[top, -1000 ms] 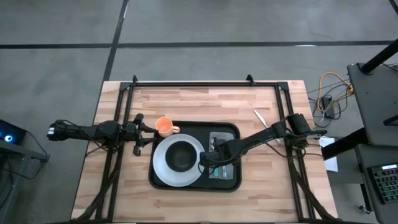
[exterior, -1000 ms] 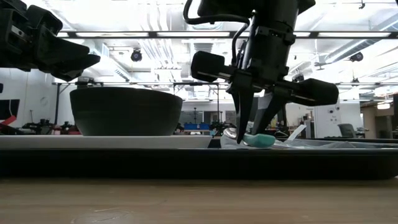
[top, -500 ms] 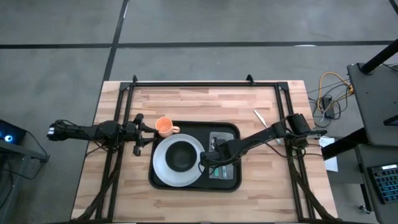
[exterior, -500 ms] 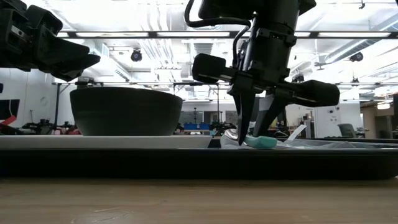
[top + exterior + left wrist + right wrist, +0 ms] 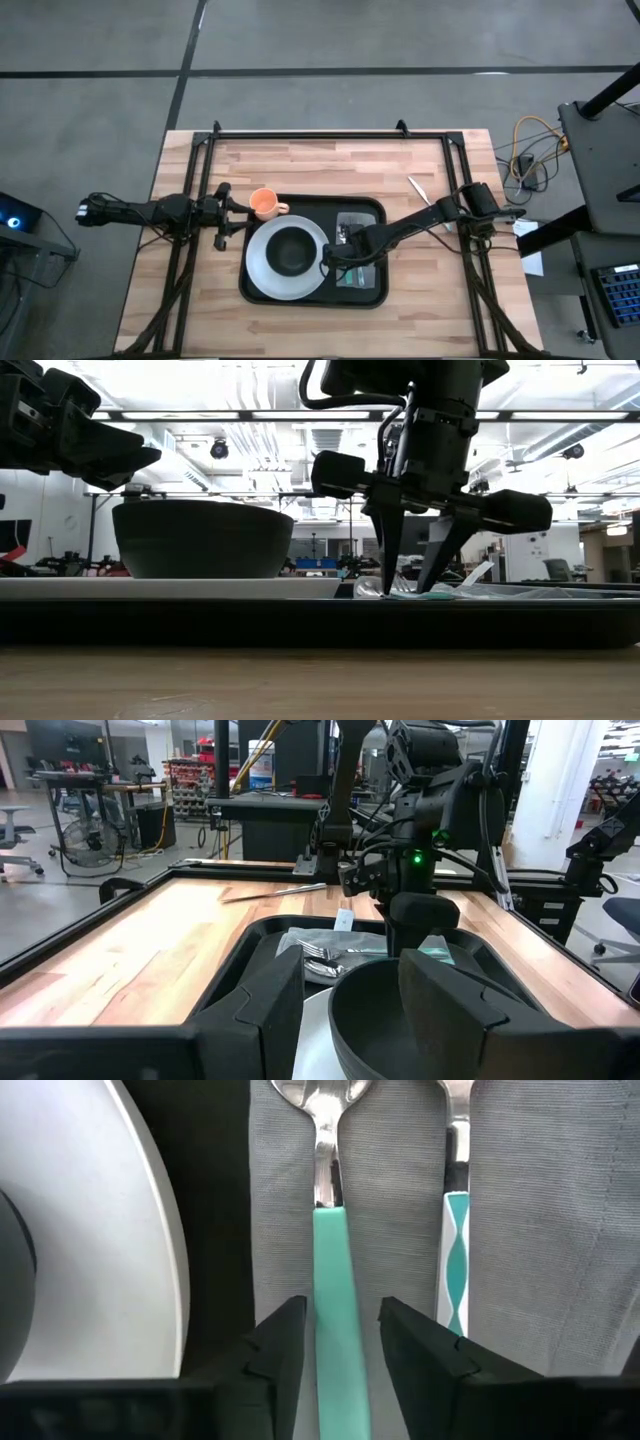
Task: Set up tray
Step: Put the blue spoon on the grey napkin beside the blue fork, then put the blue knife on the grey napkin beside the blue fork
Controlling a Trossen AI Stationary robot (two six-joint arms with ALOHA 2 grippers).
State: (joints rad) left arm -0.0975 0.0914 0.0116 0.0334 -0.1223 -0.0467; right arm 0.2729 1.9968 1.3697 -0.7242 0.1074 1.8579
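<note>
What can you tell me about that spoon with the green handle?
The spoon has a plain mint-green handle, plastic by its look, and a shiny metal neck and bowl. It lies flat on the grey napkin in the tray, beside a second utensil with a patterned handle. The right gripper straddles its handle with fingers apart, not pinching it.

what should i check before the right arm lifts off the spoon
1. Right gripper open, fingers clear of the spoon: ok.
2. Spoon flat on the napkin: ok.
3. Spoon beside the fork, apart: ok.
4. Napkin inside the tray, next to the plate: ok.
5. Bowl on the plate: ok.
6. Left gripper waiting off the tray near the cup: ok.
</note>
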